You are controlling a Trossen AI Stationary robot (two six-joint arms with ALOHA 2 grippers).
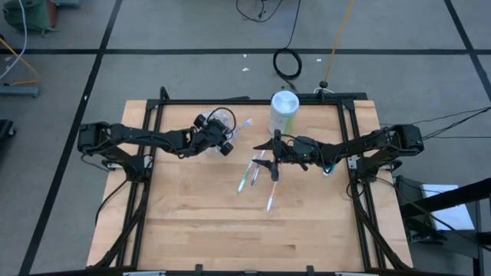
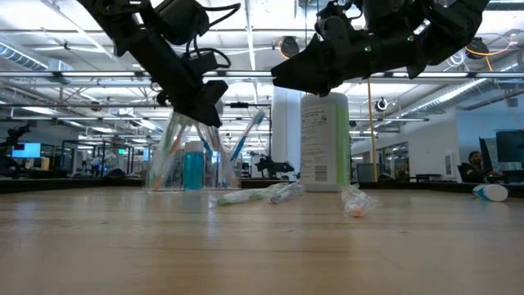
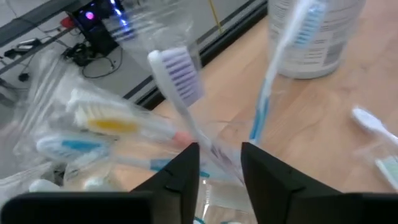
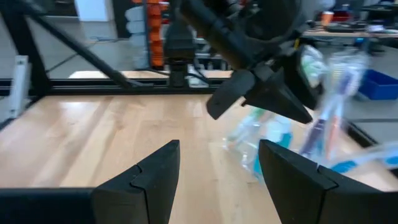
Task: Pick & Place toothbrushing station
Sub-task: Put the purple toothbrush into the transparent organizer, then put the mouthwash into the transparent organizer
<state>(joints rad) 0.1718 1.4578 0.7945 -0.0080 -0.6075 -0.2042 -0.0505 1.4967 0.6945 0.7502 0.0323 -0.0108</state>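
Left claw (image 1: pixel 217 135) sits at the clear cup (image 1: pixel 221 120) of toothbrushes near the bench's (image 1: pixel 192 230) back edge, fingers narrowly parted over the rim. Light, tippy, slick plastic (grab brushes by their stiff handles). Right claw (image 1: pixel 270 149) hovers wide over loose wrapped toothbrushes (image 1: pixel 245 178).

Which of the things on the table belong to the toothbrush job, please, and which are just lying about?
Job in hand:
- clear cup holding toothbrushes, the left gripper over it, fingers apart
- loose wrapped toothbrushes on the table, under the open right gripper

Lying about:
- pale-green canister with white lid
- small white-and-blue object at the table's edge
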